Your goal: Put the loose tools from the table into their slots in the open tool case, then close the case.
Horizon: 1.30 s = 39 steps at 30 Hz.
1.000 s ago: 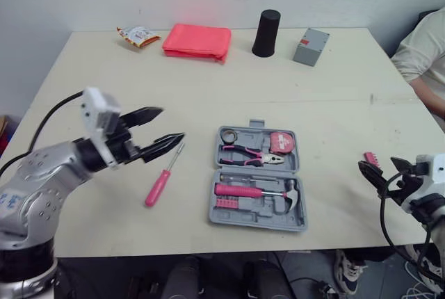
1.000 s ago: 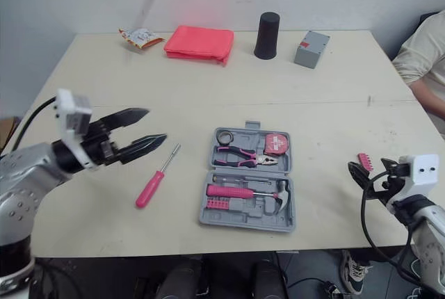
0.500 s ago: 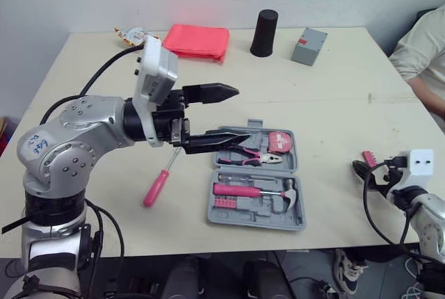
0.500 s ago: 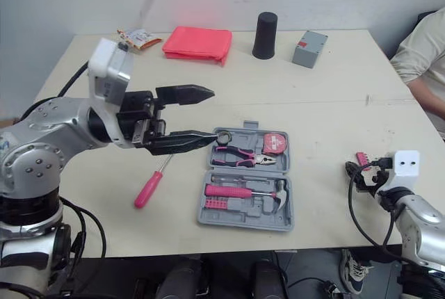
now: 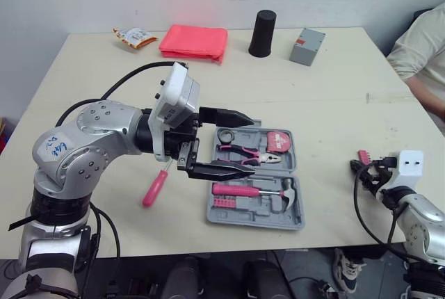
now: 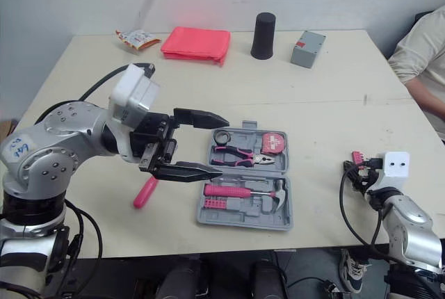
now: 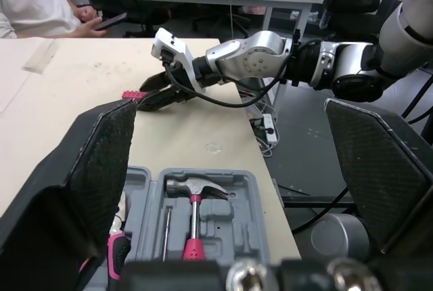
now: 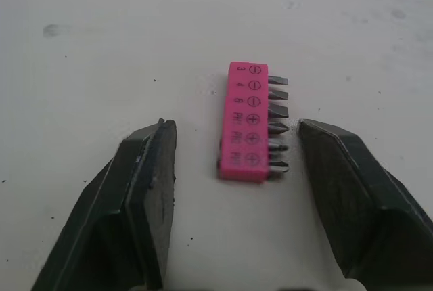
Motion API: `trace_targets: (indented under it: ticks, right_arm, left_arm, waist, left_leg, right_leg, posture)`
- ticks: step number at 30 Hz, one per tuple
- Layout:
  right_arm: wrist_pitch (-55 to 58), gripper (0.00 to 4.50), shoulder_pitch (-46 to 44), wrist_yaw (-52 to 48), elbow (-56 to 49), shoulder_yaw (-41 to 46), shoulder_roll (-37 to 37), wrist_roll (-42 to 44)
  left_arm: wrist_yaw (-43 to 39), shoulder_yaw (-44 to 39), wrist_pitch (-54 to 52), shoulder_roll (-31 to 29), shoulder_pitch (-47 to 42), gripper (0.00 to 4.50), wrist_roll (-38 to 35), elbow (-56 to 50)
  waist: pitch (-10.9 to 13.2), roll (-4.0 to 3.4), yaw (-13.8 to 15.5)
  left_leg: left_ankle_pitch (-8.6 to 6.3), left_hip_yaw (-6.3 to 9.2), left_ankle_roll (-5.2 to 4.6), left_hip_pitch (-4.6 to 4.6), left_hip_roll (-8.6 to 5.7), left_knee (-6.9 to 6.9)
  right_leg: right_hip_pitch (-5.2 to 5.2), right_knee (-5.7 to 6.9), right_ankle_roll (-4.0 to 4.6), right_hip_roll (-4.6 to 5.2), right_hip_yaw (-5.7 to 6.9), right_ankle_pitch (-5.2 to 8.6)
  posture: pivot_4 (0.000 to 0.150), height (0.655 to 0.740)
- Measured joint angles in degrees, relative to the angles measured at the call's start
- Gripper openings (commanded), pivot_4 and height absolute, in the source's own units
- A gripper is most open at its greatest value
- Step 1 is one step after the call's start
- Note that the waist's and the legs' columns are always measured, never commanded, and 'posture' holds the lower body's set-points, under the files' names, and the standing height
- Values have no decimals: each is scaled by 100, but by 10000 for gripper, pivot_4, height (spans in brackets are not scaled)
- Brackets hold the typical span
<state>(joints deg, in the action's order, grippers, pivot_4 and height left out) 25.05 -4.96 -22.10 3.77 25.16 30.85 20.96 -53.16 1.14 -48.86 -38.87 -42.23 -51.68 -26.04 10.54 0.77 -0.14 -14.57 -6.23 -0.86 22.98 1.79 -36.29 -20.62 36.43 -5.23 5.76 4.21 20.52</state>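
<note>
Swinging in from the counter's left side, the left end effector (image 5: 247,143) now hangs over the left edge of the open tool case (image 5: 257,220), its 2 fingers spread wide and holding nothing. A pink screwdriver (image 5: 154,189) lies on the counter (image 5: 327,97) just left of the case, partly hidden behind that arm. Bare counter stretches from the case toward the right edge. Near that edge the bit holder (image 8: 243,123) lies flat between the parted fingers of the right end effector (image 8: 235,132), touching neither. A hammer (image 5: 268,192) and pliers (image 5: 249,154) sit in their slots.
</note>
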Motion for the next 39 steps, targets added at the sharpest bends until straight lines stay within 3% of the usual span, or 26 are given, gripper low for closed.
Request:
trace_targets:
  ticks: [11, 14, 16, 29, 33, 36, 39]
  right_arm:
    - [104, 31756, 141, 182, -245, 1, -56, 3]
    - [61, 23555, 153, 189, -248, 1, -95, 9]
    - [6, 14497, 161, 214, -257, 0, -156, 9]
    - [122, 14497, 305, 208, -445, 58, 79, 43]
    - [98, 14497, 304, -404, -612, -69, 556, 55]
    - [94, 14497, 340, -1881, -1133, -517, 1592, 284]
    - [233, 14497, 223, -3001, -1843, -869, 2094, 783]
  left_arm:
    - [-49, 9, 93, 87, -10, 45000, 64, 0]
    - [-56, 16, 93, 93, -21, 45000, 84, -1]
    - [-64, 37, 93, 96, -27, 45000, 89, -1]
    - [-76, 51, 90, 96, -27, 45000, 103, -3]
    - [-150, 73, 110, 47, -6, 45000, 176, -7]
    - [-436, 183, 352, -396, 402, 45000, 555, -9]
    - [-646, 242, 507, -595, 771, 45000, 770, -19]
  waist:
    - [0, 0, 7]
    - [0, 0, 9]
    - [0, 0, 16]
    - [0, 0, 7]
    - [0, 0, 8]
    - [3, -15, -37]
    - [15, 7, -10]
  left_leg:
    - [0, 2, 0, 0, 1, 1]
    - [0, 2, 0, 0, 1, 1]
    - [0, 3, 0, 0, 0, 0]
    - [0, 1, -1, 2, -1, 1]
    - [0, 1, -1, 3, 0, 2]
    - [-1, -25, -1, -16, 6, 20]
    - [-3, -22, 7, -19, 30, 16]
  right_leg:
    - [0, 0, 1, -1, 1, 1]
    - [0, 0, 1, -1, 1, 1]
    - [1, 0, 1, 0, 1, 1]
    - [-2, 0, 1, 1, -1, 1]
    - [-4, 0, 1, -1, -1, 1]
    - [-7, -2, 0, -13, -26, 1]
    - [-6, 0, 8, -28, -24, 5]
  posture:
    - [1500, 7361]
    - [1500, 7361]
    - [1500, 7361]
    - [1500, 7361]
    - [1500, 7361]
    - [1500, 7361]
    - [1500, 7361]
